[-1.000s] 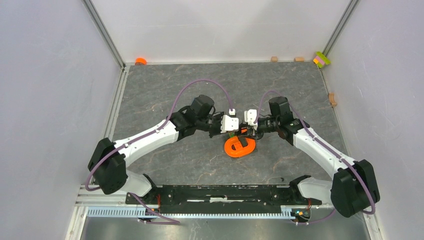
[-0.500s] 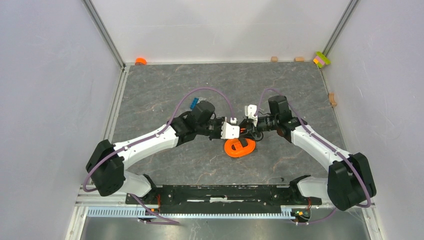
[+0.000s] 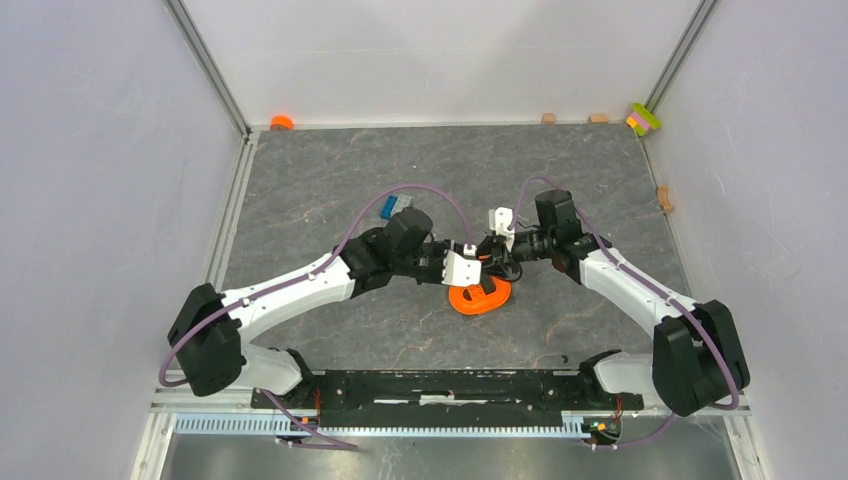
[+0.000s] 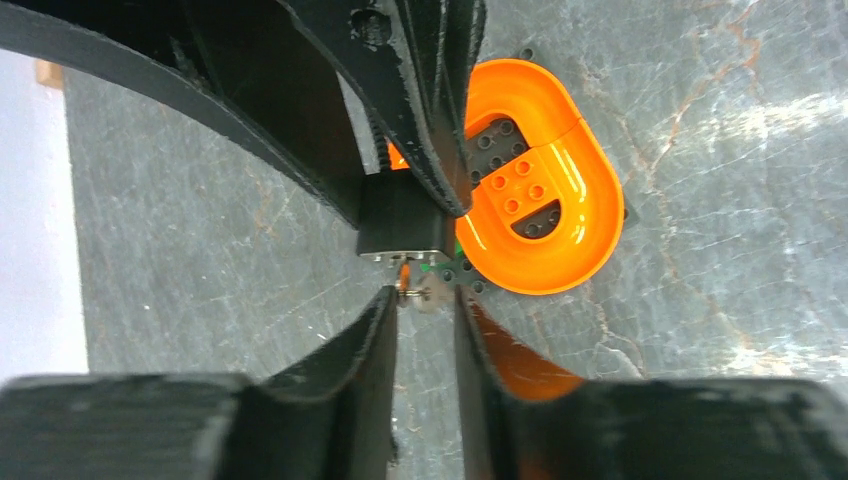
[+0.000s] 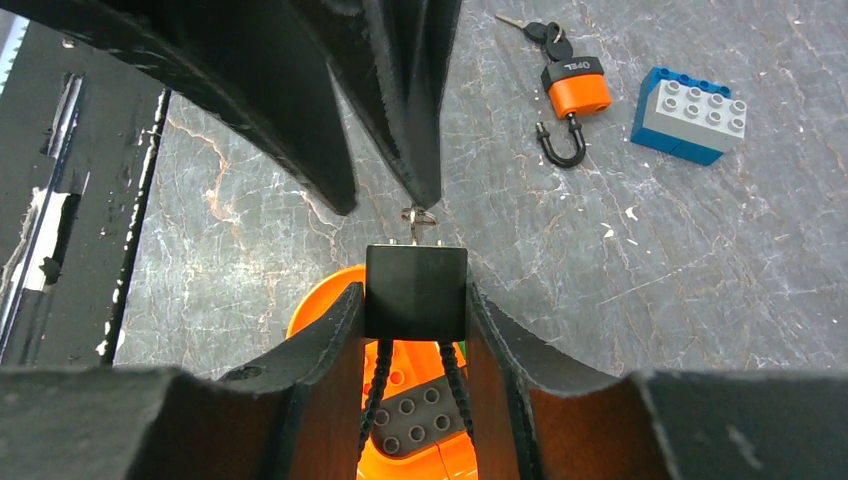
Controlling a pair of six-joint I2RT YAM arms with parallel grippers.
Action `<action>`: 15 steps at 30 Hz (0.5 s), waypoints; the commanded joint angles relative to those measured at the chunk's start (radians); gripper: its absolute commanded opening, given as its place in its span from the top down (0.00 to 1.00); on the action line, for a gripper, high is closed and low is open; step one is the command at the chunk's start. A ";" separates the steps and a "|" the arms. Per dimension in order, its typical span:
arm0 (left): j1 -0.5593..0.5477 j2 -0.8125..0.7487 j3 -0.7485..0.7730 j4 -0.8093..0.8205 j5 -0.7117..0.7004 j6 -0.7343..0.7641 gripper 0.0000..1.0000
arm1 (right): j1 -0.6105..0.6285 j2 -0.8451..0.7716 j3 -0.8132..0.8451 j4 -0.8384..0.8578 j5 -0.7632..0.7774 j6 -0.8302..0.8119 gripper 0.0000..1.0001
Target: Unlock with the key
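The left jaws (image 4: pixel 425 300) stand parted. The key (image 4: pixel 424 292) sits in their mouth, just beside one tip and not pinched. Only a small silvery stub of it shows, sticking out of the left end of the small black lock (image 5: pixel 415 280). The right jaws (image 5: pixel 415 295) are clenched on that lock's body, holding it in the air at mid-table with its thin black cable (image 5: pixel 378 390) trailing toward the wrist. Below lies the orange ring-shaped piece (image 4: pixel 560 230) on the tabletop (image 4: pixel 720 150). Farther off to the far left lie an orange padlock (image 5: pixel 577 92) and a blue and grey brick (image 5: pixel 690 120).

The step in hand looks like turning the key. To do it well, the left jaws should close squarely on the stub, centred so neither tip nudges it sideways. The wrist should then roll about the keyhole's own line while the right jaws hold the lock steady. Any sideways pull could bend the thin blade or draw it out.
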 commanded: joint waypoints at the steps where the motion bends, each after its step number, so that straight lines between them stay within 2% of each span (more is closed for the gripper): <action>1: -0.007 -0.059 0.052 -0.043 -0.020 -0.092 0.51 | -0.003 -0.030 0.024 0.046 0.001 -0.037 1.00; 5: 0.005 -0.093 0.059 -0.041 -0.025 -0.200 0.35 | -0.003 -0.044 0.024 0.040 0.022 -0.052 1.00; 7: 0.018 -0.103 0.062 -0.035 -0.023 -0.285 0.18 | -0.004 -0.050 0.024 0.037 0.029 -0.059 1.00; 8: 0.029 -0.106 0.065 -0.029 -0.018 -0.329 0.14 | -0.003 -0.056 0.022 0.036 0.033 -0.066 1.00; 11: 0.091 -0.097 0.074 0.010 0.061 -0.518 0.10 | -0.002 -0.081 0.011 0.049 0.056 -0.076 1.00; 15: 0.213 -0.023 0.115 0.067 0.216 -0.869 0.13 | 0.005 -0.121 -0.012 0.076 0.091 -0.088 1.00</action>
